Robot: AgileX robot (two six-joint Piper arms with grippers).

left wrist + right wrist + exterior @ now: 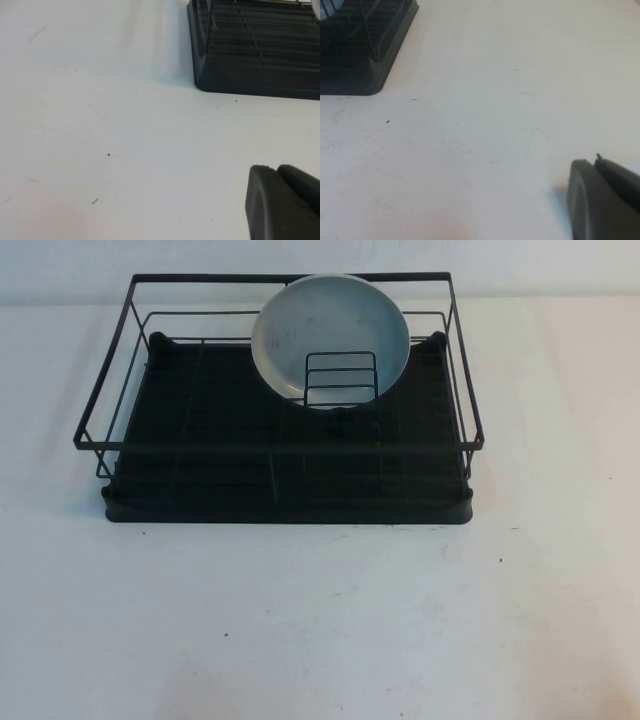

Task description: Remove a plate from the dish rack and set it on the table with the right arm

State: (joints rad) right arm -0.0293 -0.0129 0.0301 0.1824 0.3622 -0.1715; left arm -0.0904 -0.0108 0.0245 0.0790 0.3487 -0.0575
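Bare table [320, 620] lies nearest you. Dish rack [280, 502] behind it; plate [330, 335] leans upright at its back, behind the small wire divider [340, 378]. Left gripper [282, 202] and right gripper [602, 200] sit raised outside the rack's near corners; finger state cannot be told. Risk: your rim grasp snags wires, dragging the rack.

Little of the robot's body shows. In the left wrist view, one piece of the left gripper [285, 202] appears: a dark charcoal, matte block with a rounded corner, and a second rounded ridge beside it, split by a narrow groove. In the right wrist view, the right gripper [605, 200] shows the same dark grey, matte, rounded block, with a small dark nub on its upper edge. No cables, screws or markings are visible on either.
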